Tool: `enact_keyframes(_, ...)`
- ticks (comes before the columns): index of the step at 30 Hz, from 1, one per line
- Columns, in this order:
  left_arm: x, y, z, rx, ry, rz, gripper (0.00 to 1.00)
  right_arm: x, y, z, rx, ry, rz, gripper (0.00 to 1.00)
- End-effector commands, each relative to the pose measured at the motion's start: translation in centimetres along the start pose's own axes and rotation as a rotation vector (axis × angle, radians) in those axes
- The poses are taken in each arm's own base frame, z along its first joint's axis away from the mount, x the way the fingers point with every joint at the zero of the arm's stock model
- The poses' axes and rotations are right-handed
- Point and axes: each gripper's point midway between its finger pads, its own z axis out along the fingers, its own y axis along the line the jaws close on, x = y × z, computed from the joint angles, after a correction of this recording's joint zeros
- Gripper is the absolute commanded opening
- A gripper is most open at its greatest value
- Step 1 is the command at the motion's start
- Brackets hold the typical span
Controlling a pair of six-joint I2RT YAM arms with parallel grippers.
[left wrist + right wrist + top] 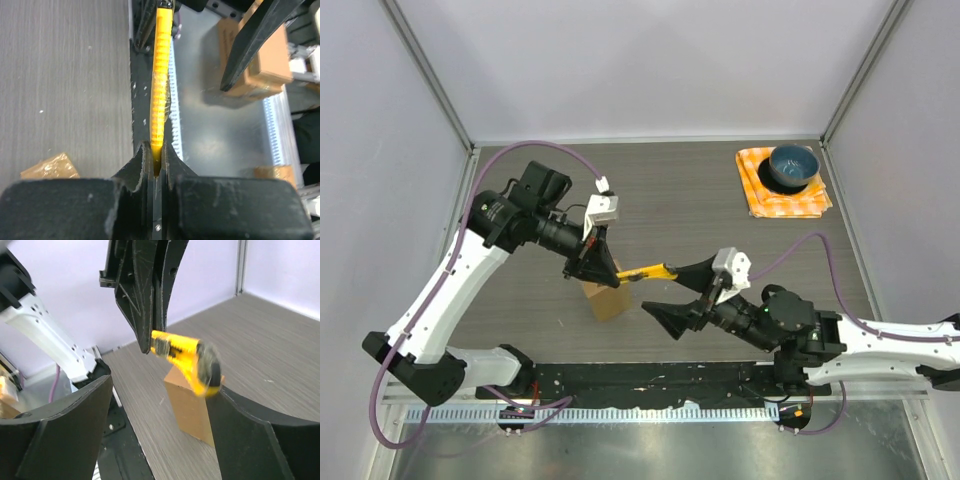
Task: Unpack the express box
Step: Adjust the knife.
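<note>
The right gripper reached in high from the near edge, fingers apart. A yellow knife, blurred in the right wrist view, ended just beside one fingertip. The box stood on the worktop, its top partly hidden under the tilted left gripper, which was clamped on the knife. Far right, a bowl sat on a cloth.

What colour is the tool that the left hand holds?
The tool is yellow with a black end; the right wrist view shows it best.
</note>
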Motion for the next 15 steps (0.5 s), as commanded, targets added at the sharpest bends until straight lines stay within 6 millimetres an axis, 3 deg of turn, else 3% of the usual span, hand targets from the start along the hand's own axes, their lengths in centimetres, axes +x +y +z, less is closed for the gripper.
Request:
enact_keyframes(1,-4.9,-1.8,-0.7,0.118,-0.176,-0.049,0.0,-1.1,0.1,-0.7,-0.021,-0.131,0.094,0.8)
enact_keyframes(6,-5.9,-2.3,-0.9,0.147,-0.203,-0.071,0.0,-1.5,0.4,-0.4,-0.034,-0.2,0.127,0.82)
enact_keyframes(15,-4.1,-2.6,-0.9,0.117,-0.171,-0.049,0.0,-5.0,0.2,1.9,-0.007,-0.34,0.091,0.78)
